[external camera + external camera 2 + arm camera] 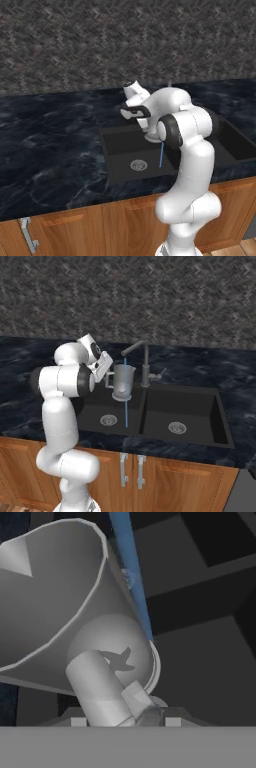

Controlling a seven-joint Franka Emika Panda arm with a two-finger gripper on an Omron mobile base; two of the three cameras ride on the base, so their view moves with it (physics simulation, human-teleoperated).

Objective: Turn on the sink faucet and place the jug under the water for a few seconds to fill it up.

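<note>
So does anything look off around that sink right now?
Yes: the thin bright blue water stream falls beside the translucent grey measuring jug, not into it, and continues down into the black double-basin sink. The jug seems slightly off target.

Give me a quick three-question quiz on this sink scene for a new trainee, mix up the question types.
1. True or false: water is running from the faucet.
2. The stream lands in which basin of the sink, seen from the right base view? A) left B) right C) neither
3. Fill in: the end effector holds the ____ above the basin.

Key
1. True: a blue stream drops from the spout.
2. A: it falls to the left basin floor, passing down the side of the jug rather than collecting in it.
3. jug.
</note>
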